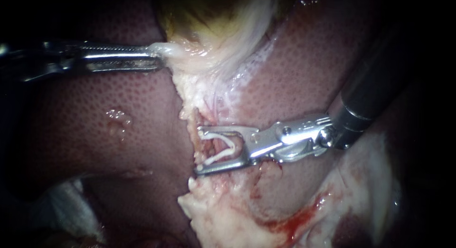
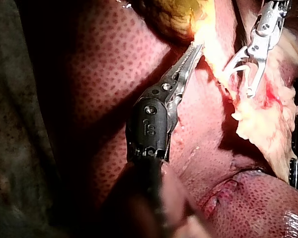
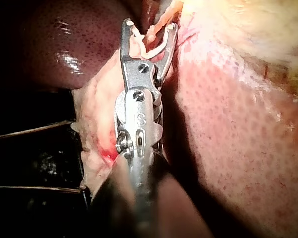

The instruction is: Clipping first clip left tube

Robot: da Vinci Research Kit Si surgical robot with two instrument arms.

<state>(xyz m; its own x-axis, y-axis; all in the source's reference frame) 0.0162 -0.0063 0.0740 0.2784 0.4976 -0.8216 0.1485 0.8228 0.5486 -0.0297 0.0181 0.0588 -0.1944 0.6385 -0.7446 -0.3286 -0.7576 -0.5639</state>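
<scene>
Mid-liver, at the edge of the pale stripped band running down the dark-red mottled liver [image 1: 95, 100], the steel-tipped right instrument [image 1: 198, 150] has its jaws spread wide. They carry a white V-shaped plastic clip [image 1: 216, 157], seated against both. The jaws straddle a thin pinkish-orange tube [image 3: 159, 27]. Can't confirm from the endoscope view that it's the left tube.

The slim steel left instrument [image 1: 160, 56] is clamped tight on a flap of whitish fatty tissue [image 1: 190, 58] just under the yellow-green gallbladder [image 1: 204, 10]. It holds the flap out twd the liver's left side, so the tube looks stretched, imo.

To do the step well:
- Hold that traction steady.
- Check both jaw tips show past the tube's far side, w/ no extra tissue caught.
- Set the clip square across the tube.
- Close in one firm squeeze, no twisting.
</scene>
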